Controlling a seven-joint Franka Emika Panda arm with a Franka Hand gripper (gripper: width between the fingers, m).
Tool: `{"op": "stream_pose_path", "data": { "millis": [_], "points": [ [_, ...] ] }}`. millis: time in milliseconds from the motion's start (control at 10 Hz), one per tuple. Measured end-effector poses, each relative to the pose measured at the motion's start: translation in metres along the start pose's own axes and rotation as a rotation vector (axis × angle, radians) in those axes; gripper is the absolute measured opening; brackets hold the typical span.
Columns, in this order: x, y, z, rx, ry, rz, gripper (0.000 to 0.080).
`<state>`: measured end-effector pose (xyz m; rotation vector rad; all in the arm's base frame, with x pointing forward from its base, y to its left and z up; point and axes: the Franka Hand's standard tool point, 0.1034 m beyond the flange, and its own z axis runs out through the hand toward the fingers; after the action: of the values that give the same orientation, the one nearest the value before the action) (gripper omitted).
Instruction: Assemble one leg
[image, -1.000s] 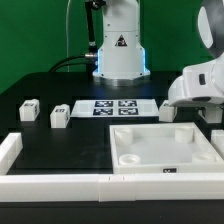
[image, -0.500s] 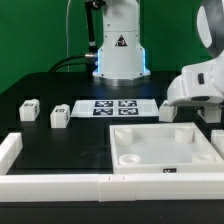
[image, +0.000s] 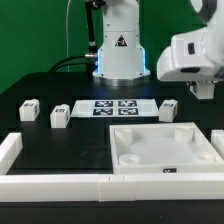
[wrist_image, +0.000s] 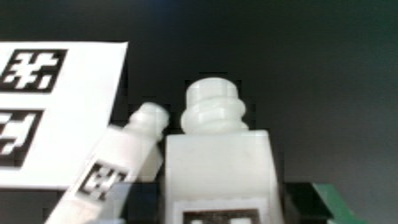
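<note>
In the wrist view a white leg with a rounded peg end stands between my gripper's two dark fingers, which are closed on its sides. A black-and-white marker shows on its near face. A second leg lies on the black table beside it, next to the marker board. In the exterior view my gripper hangs raised at the exterior view's right, above that lying leg; the held leg shows just below its fingers. Two more legs lie at the exterior view's left.
The large white square panel lies at the front right. Long white bars run along the front edge and the left. The marker board lies mid-table before the robot base.
The arm's hand has risen from low over the table at the exterior view's right to well above it. The legs on the table and the panel have not moved.
</note>
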<state>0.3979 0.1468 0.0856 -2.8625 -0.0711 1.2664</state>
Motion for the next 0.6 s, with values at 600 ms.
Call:
{"op": "stream_pose_path", "data": {
  "millis": [600],
  "points": [
    [0.023, 0.003, -0.013, 0.005, 0.507, -0.031, 0.029]
  ]
}}
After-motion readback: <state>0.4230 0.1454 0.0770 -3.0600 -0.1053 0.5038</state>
